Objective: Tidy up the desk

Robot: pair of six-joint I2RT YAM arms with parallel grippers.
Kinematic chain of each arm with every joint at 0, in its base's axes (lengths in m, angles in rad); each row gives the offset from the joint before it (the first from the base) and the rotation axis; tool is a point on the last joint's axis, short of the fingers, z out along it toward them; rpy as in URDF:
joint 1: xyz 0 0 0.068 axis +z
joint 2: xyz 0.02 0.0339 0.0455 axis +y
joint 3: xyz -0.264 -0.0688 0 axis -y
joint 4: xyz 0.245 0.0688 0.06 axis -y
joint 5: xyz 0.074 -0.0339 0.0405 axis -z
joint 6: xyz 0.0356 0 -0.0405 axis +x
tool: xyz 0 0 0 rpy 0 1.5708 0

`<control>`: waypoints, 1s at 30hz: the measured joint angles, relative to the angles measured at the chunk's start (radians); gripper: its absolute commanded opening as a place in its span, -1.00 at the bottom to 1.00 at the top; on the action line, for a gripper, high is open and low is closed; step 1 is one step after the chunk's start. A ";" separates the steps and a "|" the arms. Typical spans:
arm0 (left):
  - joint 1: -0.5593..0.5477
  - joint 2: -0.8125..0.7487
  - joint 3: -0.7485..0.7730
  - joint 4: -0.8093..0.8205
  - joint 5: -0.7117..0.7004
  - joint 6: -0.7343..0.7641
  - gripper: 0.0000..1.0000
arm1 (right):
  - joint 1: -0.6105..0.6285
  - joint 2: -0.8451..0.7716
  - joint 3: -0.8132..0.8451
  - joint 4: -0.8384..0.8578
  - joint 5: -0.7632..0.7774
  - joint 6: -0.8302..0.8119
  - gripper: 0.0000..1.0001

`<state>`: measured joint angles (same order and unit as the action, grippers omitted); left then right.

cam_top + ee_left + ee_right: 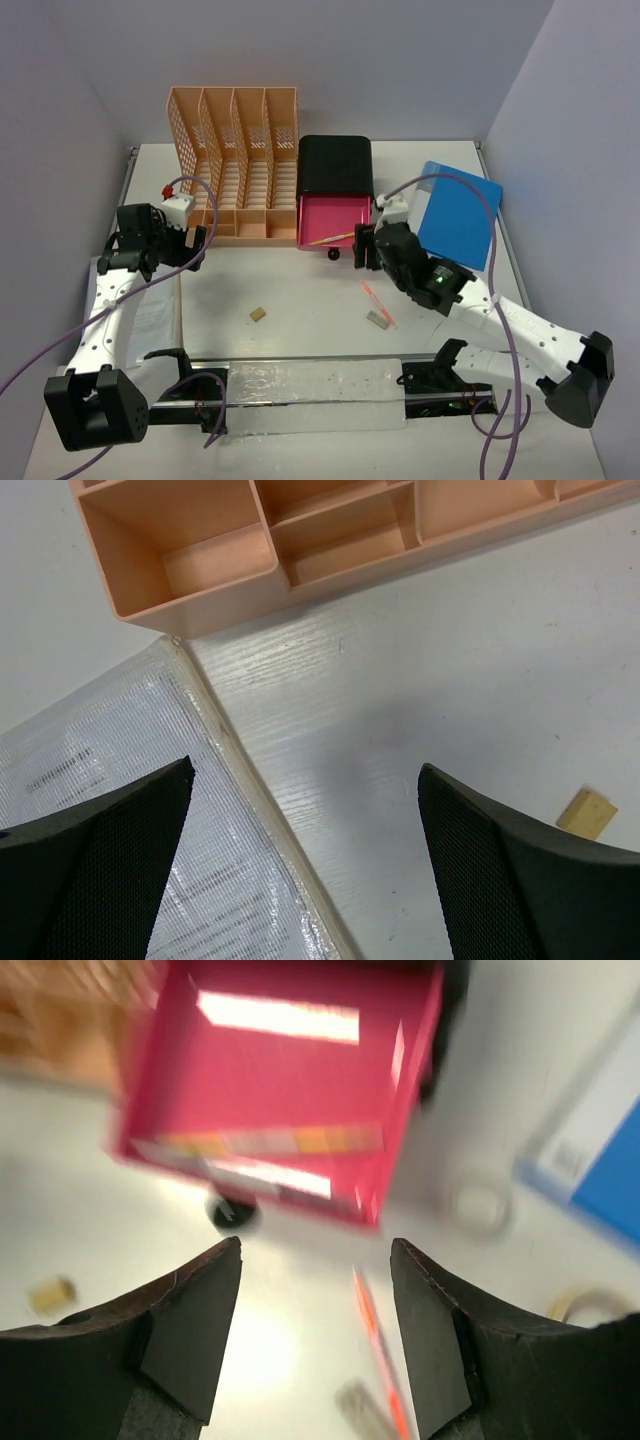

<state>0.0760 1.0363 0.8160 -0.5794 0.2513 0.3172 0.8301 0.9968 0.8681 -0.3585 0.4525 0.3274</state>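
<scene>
The white desk point(300, 290) holds a peach file rack point(235, 160) and a black box point(335, 165) with its pink drawer point(335, 218) pulled open. My left gripper point(190, 240) is open and empty above the edge of a clear document sleeve point(100, 810), just in front of the rack's low tray point(200, 560). My right gripper point(315, 1245) is open and empty in front of the pink drawer point(290, 1080); the view is blurred. An orange pen point(372, 1330) lies on the desk below its jaws. A tan eraser point(258, 314) lies mid-desk.
A blue book point(458, 215) lies at the right behind my right arm. A small black round object point(333, 254) sits just in front of the drawer. A small grey piece point(377, 320) lies by the orange pen point(377, 300). A pencil point(330, 239) rests across the drawer front.
</scene>
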 measured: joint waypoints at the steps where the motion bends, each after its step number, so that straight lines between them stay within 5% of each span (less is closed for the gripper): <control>1: 0.000 0.000 0.000 0.000 0.003 0.000 0.98 | -0.002 -0.009 -0.052 -0.023 -0.014 0.052 0.31; 6: 0.000 -0.001 0.000 0.000 0.021 0.000 0.98 | -0.003 0.020 -0.253 -0.124 -0.078 0.239 0.24; 15: 0.000 -0.005 0.000 0.000 0.043 0.000 0.98 | -0.014 0.072 -0.340 -0.067 -0.110 0.391 0.19; 22: 0.003 -0.012 0.000 0.000 0.049 0.001 0.97 | -0.038 0.246 -0.341 -0.021 -0.132 0.419 -0.19; 30: 0.014 -0.014 0.000 0.000 0.049 0.006 0.96 | -0.052 0.269 -0.337 0.007 -0.124 0.426 -0.69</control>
<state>0.0902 1.0222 0.8158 -0.5793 0.3003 0.3228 0.7784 1.2659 0.5312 -0.3510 0.3280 0.7535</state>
